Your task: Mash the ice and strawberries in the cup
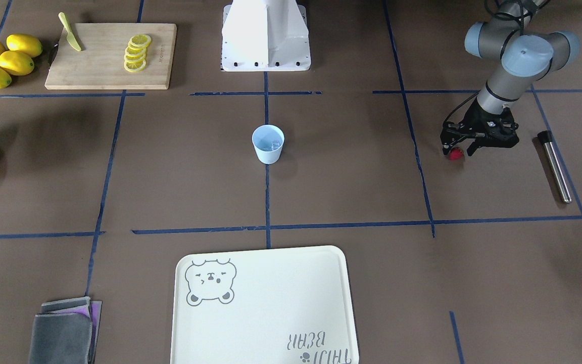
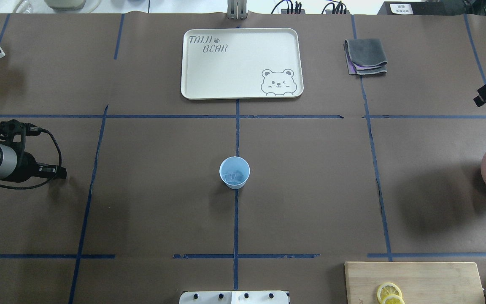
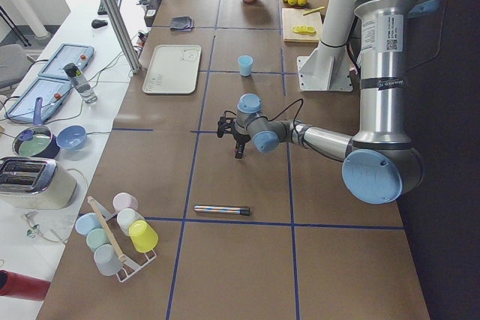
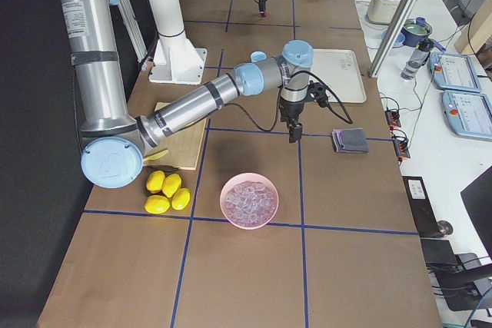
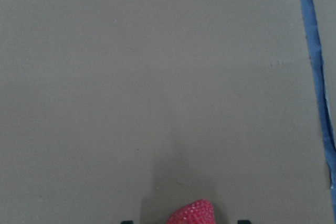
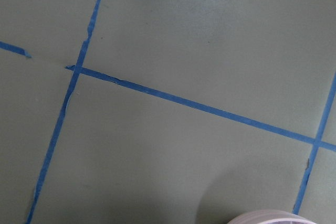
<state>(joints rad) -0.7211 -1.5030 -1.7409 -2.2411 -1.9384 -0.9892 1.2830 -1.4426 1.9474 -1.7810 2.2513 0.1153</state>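
The pale blue cup [image 1: 268, 144] stands upright at the table's middle, and clear ice [image 2: 234, 176] cubes lie inside it. One red strawberry [image 1: 455, 154] rests on the brown table far to the cup's side. My left gripper [image 1: 458, 149] is lowered over the berry and open, a finger on each side. In the left wrist view the strawberry [image 5: 191, 212] sits at the bottom edge with a gap to each fingertip. My right gripper [image 4: 294, 132] hangs above the table near the grey cloth, holding nothing that I can see. It is open.
A metal rod [image 1: 554, 164] lies just beyond the left gripper. A pink bowl [image 4: 249, 200] full of ice sits on the robot's right. A cutting board [image 1: 104, 60] carries lemon slices and a knife, with whole lemons [image 1: 5, 58] beside it. The white tray [image 1: 271, 283] and a folded cloth [image 1: 63, 331] lie across the table.
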